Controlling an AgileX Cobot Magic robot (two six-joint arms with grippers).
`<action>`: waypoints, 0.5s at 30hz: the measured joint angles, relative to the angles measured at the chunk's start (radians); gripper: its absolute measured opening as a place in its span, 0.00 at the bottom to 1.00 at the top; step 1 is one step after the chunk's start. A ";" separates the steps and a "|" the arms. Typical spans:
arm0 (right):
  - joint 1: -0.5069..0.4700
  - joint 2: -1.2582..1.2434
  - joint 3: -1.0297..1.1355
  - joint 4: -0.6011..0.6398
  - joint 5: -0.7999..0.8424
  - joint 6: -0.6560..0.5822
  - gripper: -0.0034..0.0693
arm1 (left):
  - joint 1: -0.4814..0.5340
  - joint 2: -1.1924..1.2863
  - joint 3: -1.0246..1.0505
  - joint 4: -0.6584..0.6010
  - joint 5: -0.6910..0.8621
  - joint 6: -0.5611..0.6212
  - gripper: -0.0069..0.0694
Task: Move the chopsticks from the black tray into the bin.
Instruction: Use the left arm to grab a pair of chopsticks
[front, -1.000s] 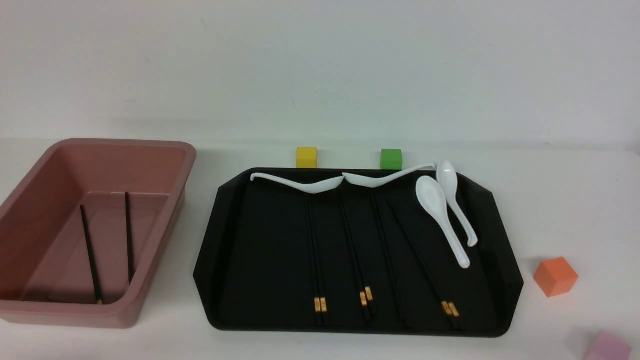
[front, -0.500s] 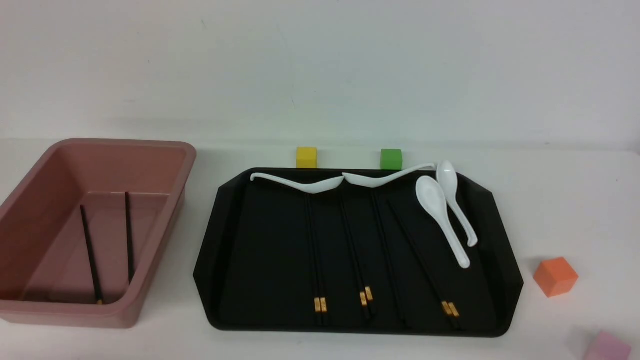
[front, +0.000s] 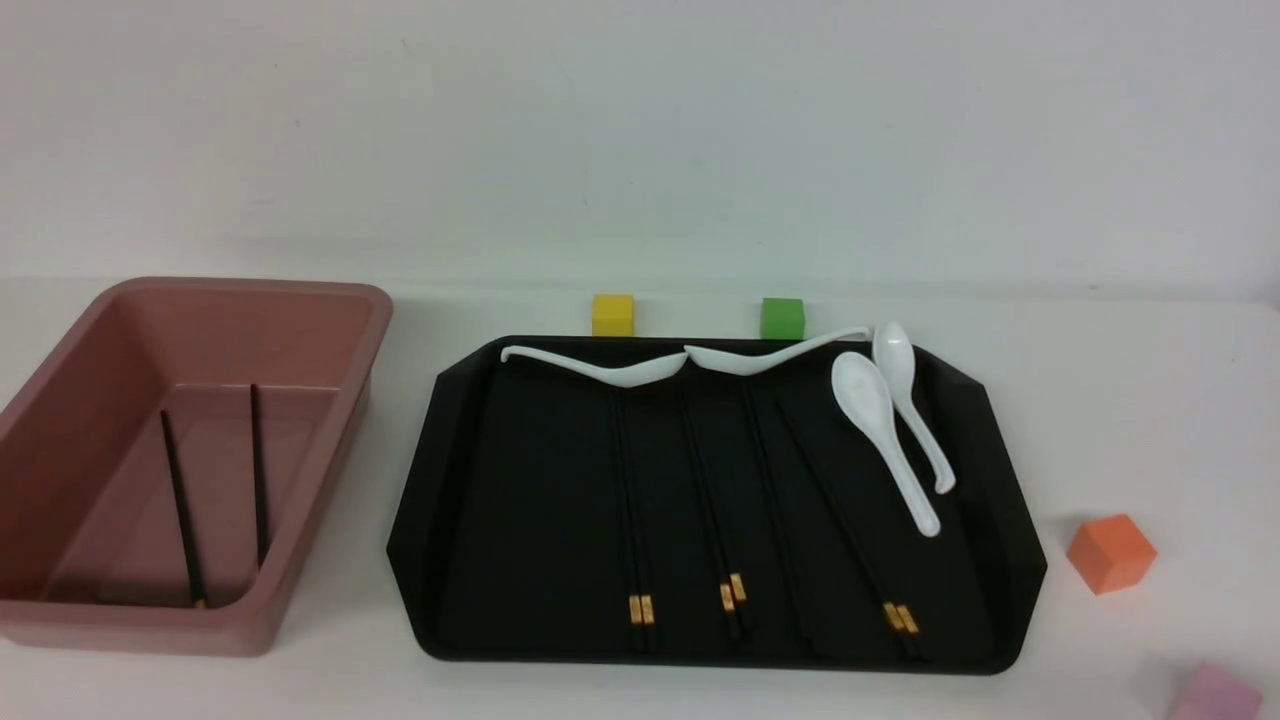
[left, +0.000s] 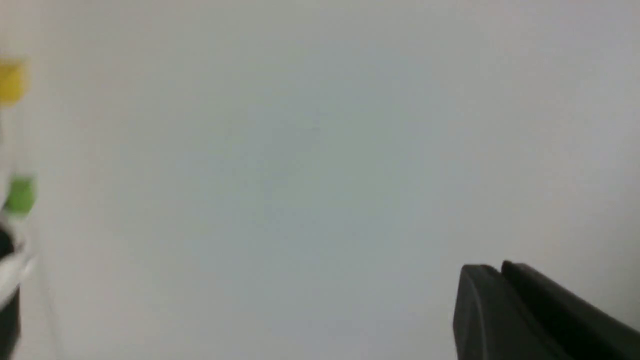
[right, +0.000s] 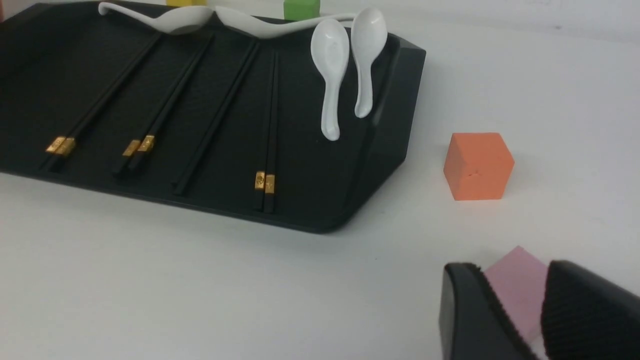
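White tabletop (front: 1150, 400) holds an orange block (front: 1111, 554); left gripper (left: 492, 290) nearly closed, right gripper (right: 510, 280) parted.

smooth, satin plastic on the pink bin (front: 330, 450) here, and the black tray (front: 540, 500) comes up matt! white spoons (front: 885, 430) gleam like glazed ceramic, the chopsticks (front: 770, 500) look dull black with shiny, metallic gold bands (right: 270, 184), and the pale worktop (right: 200, 280) looks smooth.

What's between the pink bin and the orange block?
The black tray, holding chopsticks and white spoons, lies between them in the front view.
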 joint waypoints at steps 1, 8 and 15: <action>0.000 0.000 0.000 0.000 0.000 0.000 0.38 | 0.000 0.090 -0.086 0.018 0.042 0.108 0.10; 0.000 0.000 0.000 0.001 0.000 0.000 0.38 | 0.000 0.628 -0.401 0.305 0.557 0.289 0.07; 0.000 0.000 0.000 -0.002 0.000 0.000 0.38 | -0.011 1.277 -0.796 0.751 1.053 0.196 0.07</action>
